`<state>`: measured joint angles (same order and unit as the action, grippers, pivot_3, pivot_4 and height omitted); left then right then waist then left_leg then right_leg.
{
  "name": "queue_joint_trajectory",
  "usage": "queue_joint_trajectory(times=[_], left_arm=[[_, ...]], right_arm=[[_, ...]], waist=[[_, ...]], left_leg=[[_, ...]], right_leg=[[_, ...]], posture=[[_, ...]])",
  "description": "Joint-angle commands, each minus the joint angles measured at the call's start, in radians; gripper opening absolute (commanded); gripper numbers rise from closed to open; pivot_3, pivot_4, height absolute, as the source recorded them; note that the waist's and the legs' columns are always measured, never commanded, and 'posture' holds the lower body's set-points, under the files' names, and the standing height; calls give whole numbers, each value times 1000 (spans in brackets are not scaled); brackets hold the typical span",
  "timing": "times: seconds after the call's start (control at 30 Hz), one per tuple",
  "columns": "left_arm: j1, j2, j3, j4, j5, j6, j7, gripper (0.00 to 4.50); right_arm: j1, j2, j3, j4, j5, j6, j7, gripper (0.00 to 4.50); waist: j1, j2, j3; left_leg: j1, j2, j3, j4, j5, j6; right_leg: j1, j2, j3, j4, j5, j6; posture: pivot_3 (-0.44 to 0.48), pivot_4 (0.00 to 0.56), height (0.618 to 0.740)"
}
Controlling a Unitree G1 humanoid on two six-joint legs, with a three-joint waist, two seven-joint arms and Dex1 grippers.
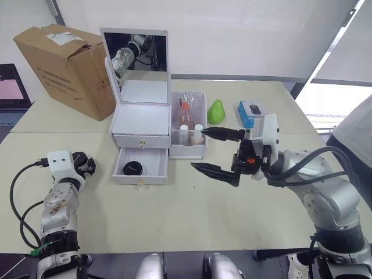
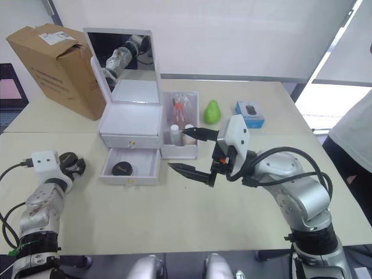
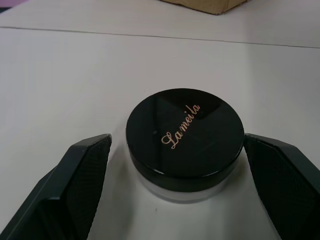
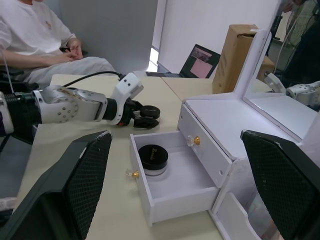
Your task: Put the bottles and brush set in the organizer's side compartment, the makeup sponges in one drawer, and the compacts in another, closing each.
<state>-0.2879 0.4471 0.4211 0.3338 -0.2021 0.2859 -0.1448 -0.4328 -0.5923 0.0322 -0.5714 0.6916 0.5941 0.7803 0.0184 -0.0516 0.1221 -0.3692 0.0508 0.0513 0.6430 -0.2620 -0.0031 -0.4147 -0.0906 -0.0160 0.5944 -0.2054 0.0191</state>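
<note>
The left gripper (image 3: 177,165) stands spread, its black fingers (image 3: 75,180) flanking a round black-lidded compact (image 3: 184,135) on the pale table (image 3: 60,80), not touching it. The right gripper (image 1: 216,152) hangs wide apart and empty, just beside the white plastic organizer (image 1: 141,122). Ahead of it, the lower gold-knobbed drawer (image 4: 170,182) is pulled out, holding a second black-lidded compact (image 4: 152,158); two white-capped bottles (image 1: 191,133) and the brush pouch (image 1: 186,109) sit in the tall side compartment (image 1: 188,151).

Office or lab room. Pale counter (image 1: 174,215), roller blinds (image 1: 232,35) on the windows, a laptop (image 4: 202,62) open on the neighbouring counter. A seated person (image 4: 45,45) watches nearby.
</note>
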Motion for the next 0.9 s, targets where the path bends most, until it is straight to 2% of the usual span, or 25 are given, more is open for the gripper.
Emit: queue_joint_trajectory(times=[0.03, 0.17, 0.27, 0.37, 0.6, 0.7, 0.83, 0.9], left_arm=[[-22, 23, -5, 3, -1, -22, -17, 4481], [-20, 15, 0, -7, -5, -39, -13, 4481], [-20, 15, 13, -15, -7, -55, 0, 3890], [-23, 19, 20, -13, -9, -72, 3, 2968], [-11, 31, 49, -41, -29, -137, -20, 2923], [54, 103, 87, -171, -144, -216, -253, 2923], [154, 254, 72, -290, -306, -111, -580, 2923], [174, 329, 35, -321, -354, -49, -711, 2923]], right_arm=[[-19, 3, -7, -42, 13, 3, -17, 4500], [-17, -4, -4, -50, 7, 14, -26, 4500], [-15, -4, -9, -55, 13, 25, -34, 4500], [-7, -5, -12, -56, 11, 29, -41, 4500], [2, -6, -9, -58, 11, 37, -48, 4500], [17, -15, -17, -63, 8, 50, -58, 4500], [33, -25, -18, -61, 3, 55, -62, 4500], [39, -26, -15, -57, 0, 53, -64, 4500]], waist=[[-1, 0, 0], [-2, 0, 0], [-2, 0, 0], [-2, 0, 0], [-3, 0, 0], [-7, 0, 0], [-8, 3, 3], [-6, 7, 4]], left_leg=[[0, 0, 0, 0, 0, 0], [0, 0, 0, 0, 0, 0], [0, 0, 0, 0, 0, 0], [0, 0, 0, 0, 0, 0], [0, 0, 0, 0, 0, 0], [0, 1, 0, 0, 0, 0], [-1, 2, 2, 0, 0, 0], [0, 1, 3, 0, 0, 0]], right_leg=[[0, 0, 0, 0, 0, 0], [0, 0, 0, 0, 0, 0], [0, 0, 0, 0, 0, -1], [0, 0, 0, 0, 1, -1], [0, 0, 0, 0, 1, -1], [-1, 0, 0, 0, 1, -1], [-4, 0, 0, 1, -2, -9], [-5, -1, 1, 0, -5, -7]], posture=[[0, 150, 740], [0, 150, 740], [0, 150, 740], [0, 150, 740], [0, 150, 740], [0, 150, 740], [0, 150, 740], [0, 150, 740]])
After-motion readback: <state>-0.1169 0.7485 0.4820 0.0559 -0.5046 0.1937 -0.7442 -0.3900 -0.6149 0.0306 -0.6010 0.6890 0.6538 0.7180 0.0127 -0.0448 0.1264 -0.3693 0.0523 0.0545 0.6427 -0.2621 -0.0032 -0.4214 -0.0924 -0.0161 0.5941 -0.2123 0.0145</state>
